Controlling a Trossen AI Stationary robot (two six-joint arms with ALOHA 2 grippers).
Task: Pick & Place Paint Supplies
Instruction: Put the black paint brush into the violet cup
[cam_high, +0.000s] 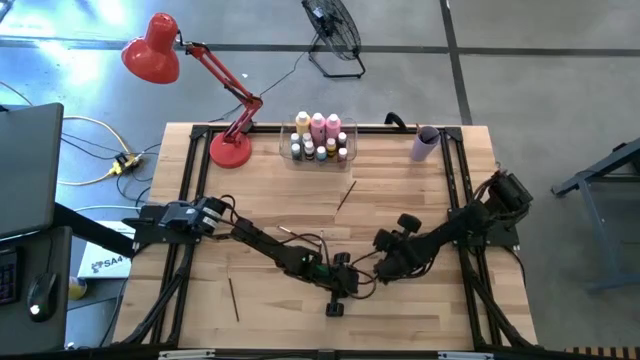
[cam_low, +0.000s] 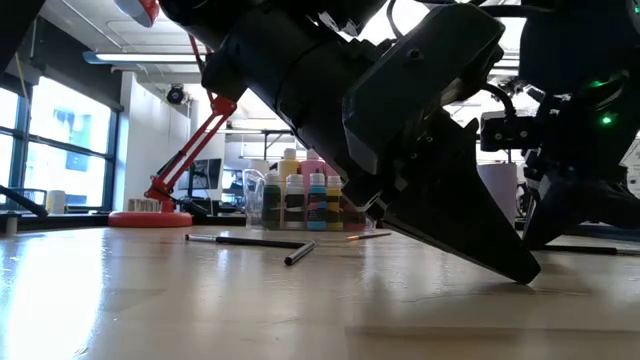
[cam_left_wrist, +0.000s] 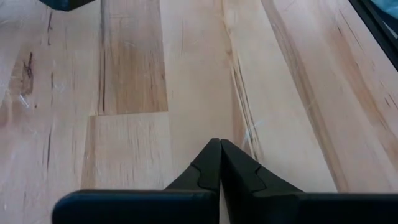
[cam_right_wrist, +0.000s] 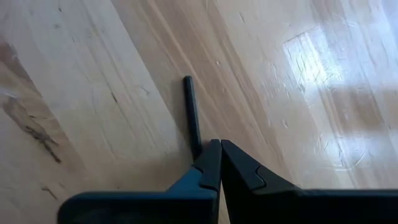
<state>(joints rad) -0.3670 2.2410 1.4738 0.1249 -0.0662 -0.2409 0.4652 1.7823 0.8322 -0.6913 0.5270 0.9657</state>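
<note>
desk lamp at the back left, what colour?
Red, shade and base alike: the desk lamp shows best in the high view.

Wooden table (cam_high: 270, 300) with clear bin (cam_high: 320, 152), lilac cup (cam_high: 425, 143), red lamp (cam_high: 229, 150), scattered paintbrushes (cam_high: 346, 195).

- In the right wrist view the right gripper (cam_right_wrist: 219, 144) hides one end of a dark paintbrush (cam_right_wrist: 191, 112).
- In the low view an arm's dark bulk covers part of the paint bottles (cam_low: 300, 200).
- The tiny bottles' (cam_high: 318, 152) colours can be told from above.
</note>
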